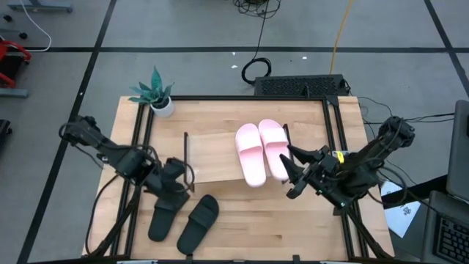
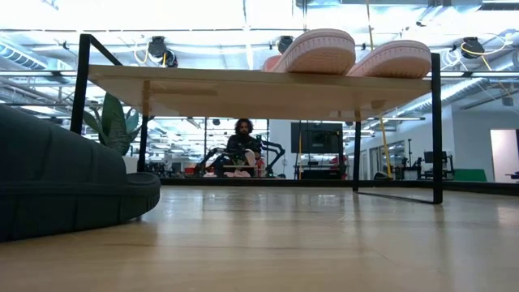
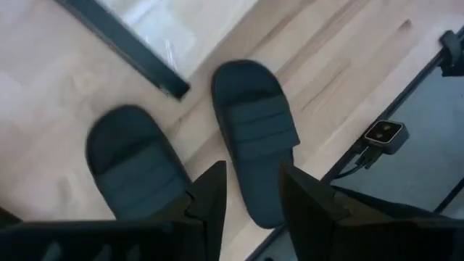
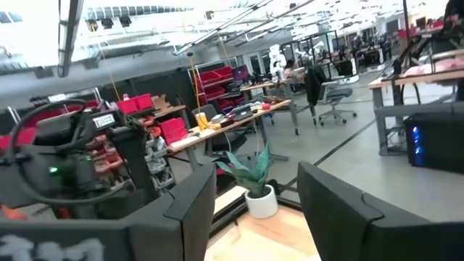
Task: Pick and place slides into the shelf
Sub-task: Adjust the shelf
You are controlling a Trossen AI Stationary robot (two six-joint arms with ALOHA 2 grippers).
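Two pale pink slides lie side by side, soles down, on the right end of the shelf's light top board; in the low view they show on top. Two black slides lie on the table near the front edge, left of centre. My left gripper hovers open over them, its fingers above the toe end of one black slide. My right gripper is open just right of the pink pair, facing out into the room.
A potted plant stands at the table's far left corner. Thin black end frames hold up the shelf. Black rails run along the table's sides. A dark box sits past the far edge. A person sits far behind.
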